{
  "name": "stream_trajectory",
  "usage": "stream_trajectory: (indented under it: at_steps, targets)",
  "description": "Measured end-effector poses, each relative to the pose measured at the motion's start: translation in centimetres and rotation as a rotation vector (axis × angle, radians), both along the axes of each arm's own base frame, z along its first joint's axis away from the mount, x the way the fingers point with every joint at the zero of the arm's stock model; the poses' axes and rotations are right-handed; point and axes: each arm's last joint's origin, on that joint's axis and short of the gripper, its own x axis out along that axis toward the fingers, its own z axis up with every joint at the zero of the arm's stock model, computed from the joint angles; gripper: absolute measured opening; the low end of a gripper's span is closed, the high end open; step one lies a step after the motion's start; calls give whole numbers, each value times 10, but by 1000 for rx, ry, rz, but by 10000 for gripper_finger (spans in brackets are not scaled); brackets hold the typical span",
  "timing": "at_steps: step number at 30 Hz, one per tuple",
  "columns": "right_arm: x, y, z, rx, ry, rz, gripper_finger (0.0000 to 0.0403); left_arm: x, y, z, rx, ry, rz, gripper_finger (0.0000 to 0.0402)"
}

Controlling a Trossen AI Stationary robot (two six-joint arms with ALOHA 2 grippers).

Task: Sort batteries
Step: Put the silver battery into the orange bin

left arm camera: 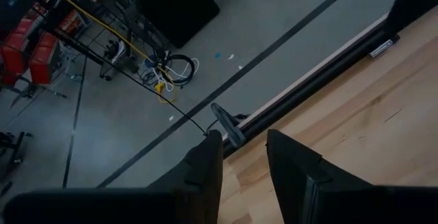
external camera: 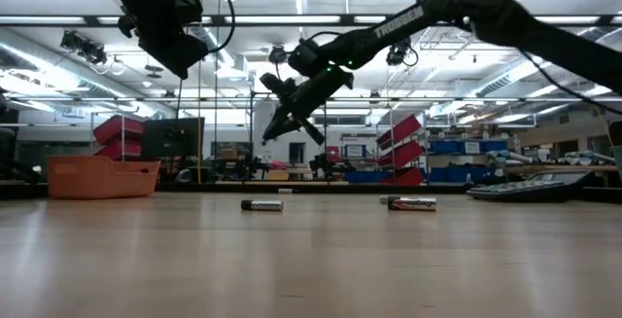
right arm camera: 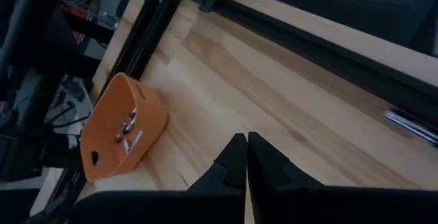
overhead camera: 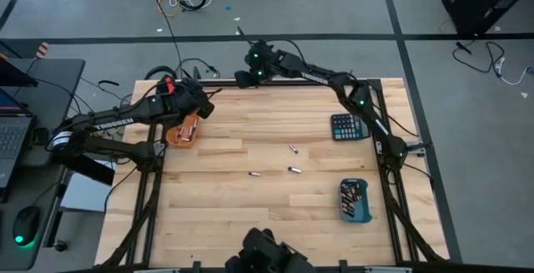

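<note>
Batteries lie loose mid-tabletop, three of them, between the orange tray and the calculator. Your left hand, fingers spread and empty, hovers by the orange tray, nearer them; your right hand, pressed together, hangs beyond.

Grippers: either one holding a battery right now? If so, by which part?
Nothing is held. The left gripper is open with only floor and table edge between its fingers, above the orange plastic tray. The right gripper is shut, empty.
</note>
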Motion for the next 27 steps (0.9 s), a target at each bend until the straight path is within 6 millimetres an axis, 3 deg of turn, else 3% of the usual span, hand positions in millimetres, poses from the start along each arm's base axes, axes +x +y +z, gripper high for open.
stream_trajectory:
  at_steps: [7,18,27]
  targets:
    - [10,-10,-11,14,22,-2,2,1,0,-1,-26,-10,-20,113]
    - [-21,-30,-26,13,274,-188,2,1,0,-1,-27,-7,-26,113]
    - [-22,-31,-39,0,286,-209,2,1,0,-1,-26,-7,-26,113]
